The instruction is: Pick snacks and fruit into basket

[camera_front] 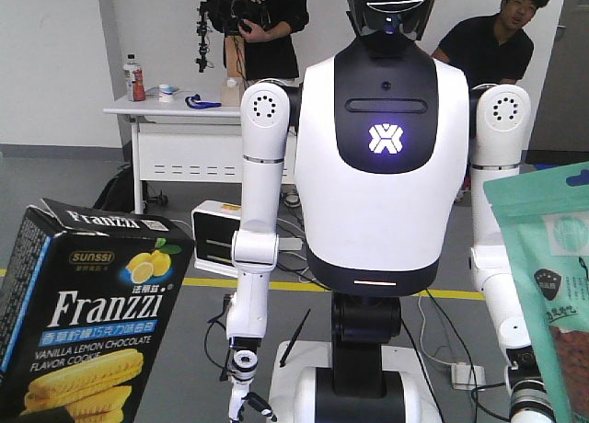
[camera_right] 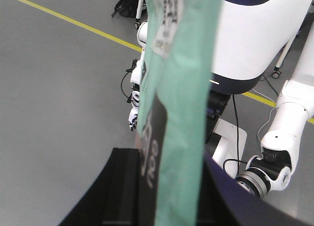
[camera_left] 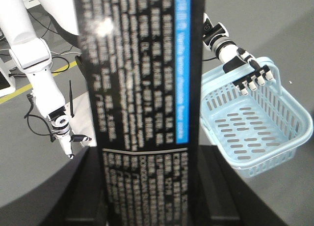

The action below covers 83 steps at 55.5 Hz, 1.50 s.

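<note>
My left claw [camera_left: 147,155] is clenched on the black oblong "Franzzi" lemon cookie box with the blue edge [camera_left: 142,64]. The box stands upright between the two dark fingers and fills the middle of the left wrist view. My right claw [camera_right: 164,159] is likewise clamped on the mint-green pouch [camera_right: 186,64], which rises edge-on from between its fingers. So both snacks are off the ground and in my grip, held up side by side in front of the rig with a wide gap between them.

Beyond the box, the small light blue plastic lattice basket [camera_left: 245,130] hangs in the air, gripped at its far rim by the dark-and-white fingered hand [camera_left: 248,71] of the white humanoid robot [camera_front: 382,165] facing me. Its inside looks bare, so I judge nothing has been delivered yet.

The picking of the snacks is done. Both of them have yet to go into the basket. I see no fruit in any view, so that part looks untouched.
</note>
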{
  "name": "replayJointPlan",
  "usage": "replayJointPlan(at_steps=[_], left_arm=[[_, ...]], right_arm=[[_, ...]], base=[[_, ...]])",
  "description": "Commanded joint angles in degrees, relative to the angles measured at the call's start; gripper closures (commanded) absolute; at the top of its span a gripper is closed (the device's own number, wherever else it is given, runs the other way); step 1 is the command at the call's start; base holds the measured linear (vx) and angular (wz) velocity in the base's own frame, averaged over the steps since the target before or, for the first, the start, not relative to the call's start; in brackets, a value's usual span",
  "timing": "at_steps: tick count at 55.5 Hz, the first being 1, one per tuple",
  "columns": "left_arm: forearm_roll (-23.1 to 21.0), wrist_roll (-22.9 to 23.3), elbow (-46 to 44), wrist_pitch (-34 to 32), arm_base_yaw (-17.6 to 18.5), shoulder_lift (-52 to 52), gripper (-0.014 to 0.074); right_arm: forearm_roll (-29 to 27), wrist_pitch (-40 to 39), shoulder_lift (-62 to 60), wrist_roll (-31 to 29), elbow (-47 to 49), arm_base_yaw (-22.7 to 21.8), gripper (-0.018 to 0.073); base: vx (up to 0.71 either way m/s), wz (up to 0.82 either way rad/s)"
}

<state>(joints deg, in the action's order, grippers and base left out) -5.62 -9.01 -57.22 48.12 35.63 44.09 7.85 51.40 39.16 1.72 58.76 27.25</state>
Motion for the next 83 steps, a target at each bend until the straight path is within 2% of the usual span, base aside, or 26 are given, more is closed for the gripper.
replayJointPlan(at_steps=[1, 83], left_arm=[[-0.70, 0.05, -2.09, -5.09, 0.23, -0.44, 0.0556], [-0.70, 0.05, -2.09, -4.63, 0.23, -0.44, 0.0556]], right_arm=[[1.10, -5.07, -0.01, -0.68, 1.90, 0.11, 0.0566], [1.09, -5.74, -0.01, -0.51, 1.90, 0.11, 0.0566]], base=[[0.00, 0.00], [0.00, 0.00]])
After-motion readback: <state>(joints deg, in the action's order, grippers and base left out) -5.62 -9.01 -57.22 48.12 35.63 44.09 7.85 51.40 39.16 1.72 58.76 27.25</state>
